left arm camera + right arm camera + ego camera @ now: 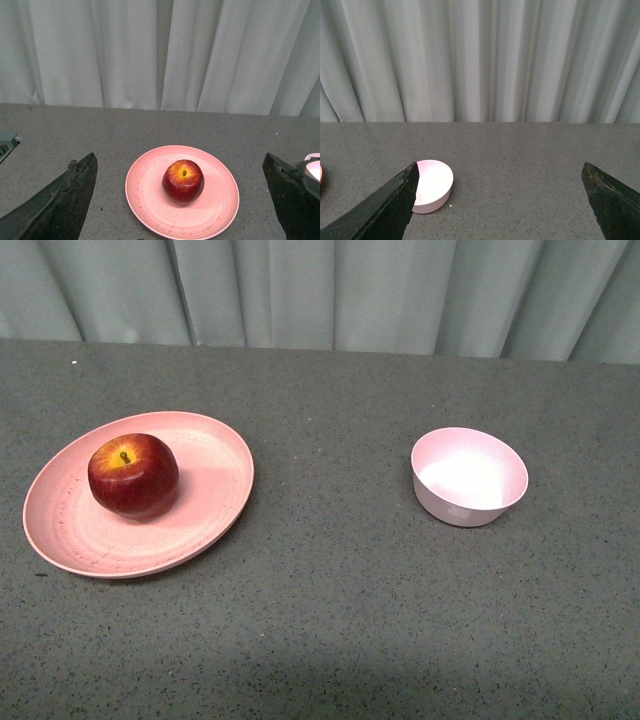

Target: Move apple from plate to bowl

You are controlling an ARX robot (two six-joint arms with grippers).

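A dark red apple (133, 475) with a yellow patch round its stem rests on the wide salmon-pink plate (215, 505) at the left of the table. To the right stands the small pale pink bowl (469, 477), holding nothing. Neither arm shows in the front view. In the left wrist view the apple (183, 182) and plate (150, 195) lie ahead of my open left gripper (182, 200), whose jaws stand wide apart and clear of them. My right gripper (500, 200) is open too, with the bowl (434, 186) ahead, beside one finger (385, 210).
A dark grey speckled table (330, 620) carries everything. Pale pleated curtains (320, 290) hang behind its far edge. A grey object (7, 142) shows at the edge of the left wrist view.
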